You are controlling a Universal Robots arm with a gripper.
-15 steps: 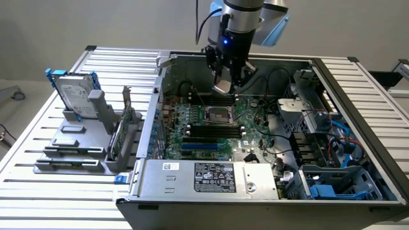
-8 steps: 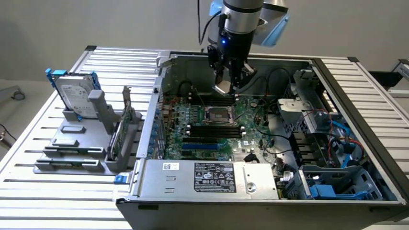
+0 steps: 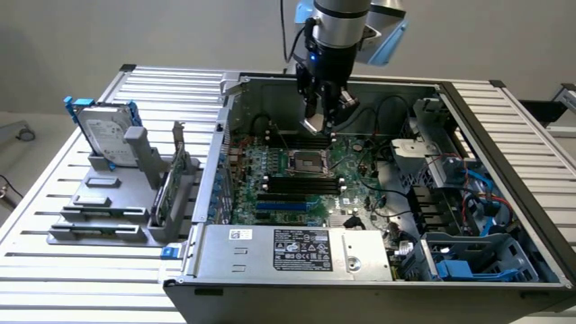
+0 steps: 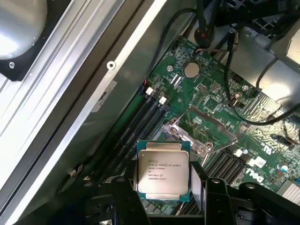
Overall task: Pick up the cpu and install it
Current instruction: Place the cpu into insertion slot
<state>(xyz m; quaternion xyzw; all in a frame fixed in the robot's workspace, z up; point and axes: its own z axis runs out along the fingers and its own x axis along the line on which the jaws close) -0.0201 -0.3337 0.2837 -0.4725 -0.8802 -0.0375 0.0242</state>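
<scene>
The gripper [image 3: 326,120], clamped on the edges of the cpu [image 4: 163,169], hangs over the motherboard [image 4: 211,93] with the open socket [image 4: 201,129] below and slightly aside of it; best to hold the chip level, square it to the socket frame and lower it gently, without force.

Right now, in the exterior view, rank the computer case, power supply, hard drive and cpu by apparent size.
1. computer case
2. power supply
3. hard drive
4. cpu, held in the end effector, plainly smallest
</scene>
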